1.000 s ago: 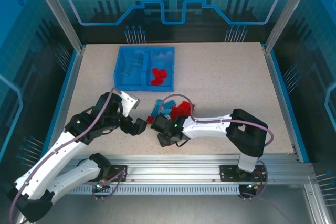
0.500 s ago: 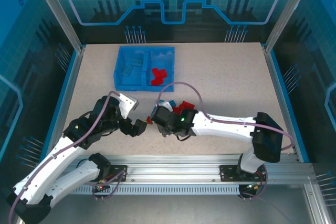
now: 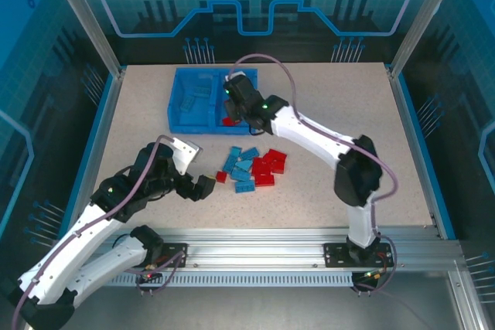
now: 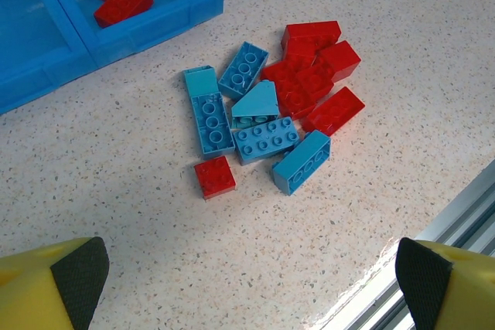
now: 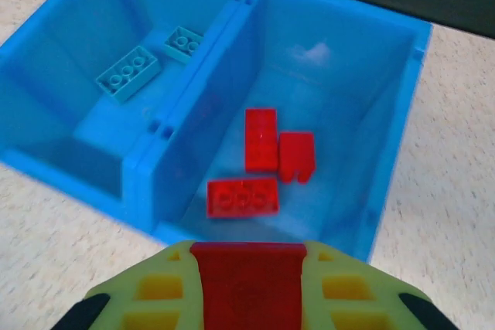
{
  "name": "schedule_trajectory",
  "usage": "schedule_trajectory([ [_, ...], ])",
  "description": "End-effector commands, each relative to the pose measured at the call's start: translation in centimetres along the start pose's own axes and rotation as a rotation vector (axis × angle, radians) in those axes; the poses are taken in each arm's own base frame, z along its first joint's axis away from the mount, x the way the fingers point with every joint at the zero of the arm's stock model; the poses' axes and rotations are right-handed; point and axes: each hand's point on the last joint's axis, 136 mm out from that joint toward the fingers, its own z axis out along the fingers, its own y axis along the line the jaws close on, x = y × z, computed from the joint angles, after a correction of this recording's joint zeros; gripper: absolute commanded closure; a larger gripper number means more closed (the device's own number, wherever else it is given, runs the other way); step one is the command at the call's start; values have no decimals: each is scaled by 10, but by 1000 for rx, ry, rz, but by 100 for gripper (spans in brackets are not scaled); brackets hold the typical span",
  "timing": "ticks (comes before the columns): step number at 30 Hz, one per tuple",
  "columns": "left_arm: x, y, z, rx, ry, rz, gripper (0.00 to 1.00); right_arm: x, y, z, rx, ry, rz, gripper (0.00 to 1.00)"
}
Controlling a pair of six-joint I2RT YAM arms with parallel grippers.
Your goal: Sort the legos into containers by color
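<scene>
Red lego point(image 5: 249, 272), pinched in the right gripper point(image 5: 249, 307), hangs over the red-filled compartment point(image 5: 340, 67); next, I think, let go. Left gripper point(image 4: 249, 284) stands spread.

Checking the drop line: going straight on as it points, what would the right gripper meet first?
Likely the red bricks on the right compartment floor, below the right gripper and its held brick; depth unclear.

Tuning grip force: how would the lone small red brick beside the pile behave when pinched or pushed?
The small red brick looks like rigid moulded plastic, so it probably won't deform. Its flat, squat shape should slide rather than roll on the table. Glossy sides may slip in a light grip.
</scene>
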Motion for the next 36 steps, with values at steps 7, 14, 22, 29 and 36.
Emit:
schedule_trajectory([
  [7,1,3,2,-18,-10,-6,1,33,11,108,30,145,-67,73],
  [14,2,4,2,-22,-7,-8,1,39,8,117,25,184,-55,55],
  [22,3,8,5,-41,-1,-11,1,11,1,70,-2,124,-39,45],
  [29,4,11,9,-57,16,-13,1,-11,-16,-2,-55,19,-27,44],
  [36,6,10,19,-52,69,-4,1,-14,-50,13,-73,37,51,46],
])
